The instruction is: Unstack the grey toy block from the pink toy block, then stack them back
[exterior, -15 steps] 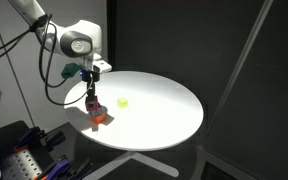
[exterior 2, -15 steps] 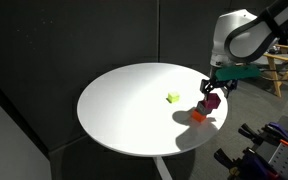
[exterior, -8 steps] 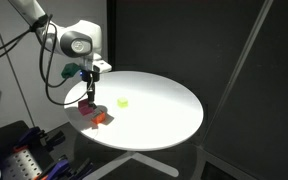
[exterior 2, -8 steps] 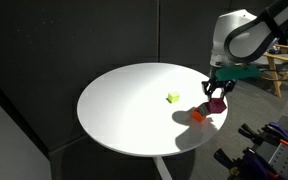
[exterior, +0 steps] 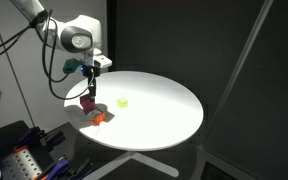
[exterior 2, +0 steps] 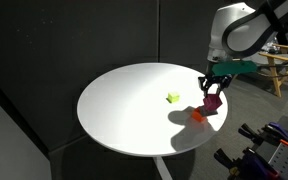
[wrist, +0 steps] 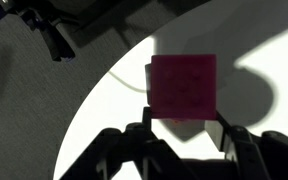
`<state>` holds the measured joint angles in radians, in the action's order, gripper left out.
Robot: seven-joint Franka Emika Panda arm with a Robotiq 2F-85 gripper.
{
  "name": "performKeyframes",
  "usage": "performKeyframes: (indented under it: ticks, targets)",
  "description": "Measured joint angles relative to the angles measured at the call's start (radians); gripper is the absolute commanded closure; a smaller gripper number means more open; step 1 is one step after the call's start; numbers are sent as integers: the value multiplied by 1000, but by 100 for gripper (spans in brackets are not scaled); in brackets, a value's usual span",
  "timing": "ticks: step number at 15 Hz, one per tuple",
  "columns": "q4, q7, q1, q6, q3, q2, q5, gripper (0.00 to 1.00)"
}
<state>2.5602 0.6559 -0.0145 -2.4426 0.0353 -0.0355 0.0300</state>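
Note:
My gripper (exterior: 88,97) (exterior 2: 213,97) is shut on the pink toy block (exterior: 87,101) (exterior 2: 213,102) and holds it a little above the white round table (exterior: 164,110) (exterior 2: 124,110). In the wrist view the pink toy block (wrist: 183,86) fills the space between the two dark fingers of the gripper (wrist: 184,122). An orange block (exterior: 98,118) (exterior 2: 197,116) lies on the table just below and beside the held block. The grey toy block is also just below and beside the held block.
A small yellow-green block (exterior: 124,102) (exterior 2: 173,97) lies near the table's middle. The held block hangs close to the table edge (wrist: 94,110). Beyond the edge are dark floor, a rack of parts (exterior: 19,160) and wooden furniture (exterior 2: 277,70).
The gripper shut on the pink block, which was resting on the grey block, and raised it. The orange block stayed on the table.

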Motion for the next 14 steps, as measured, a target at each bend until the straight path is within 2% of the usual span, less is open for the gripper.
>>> performKeyframes:
  ticks: [7, 14]
  targets:
    - [-91, -26, -10, 107, 3, -54, -23, 69]
    - [-178, -59, 1, 195, -7, -46, -50, 69]
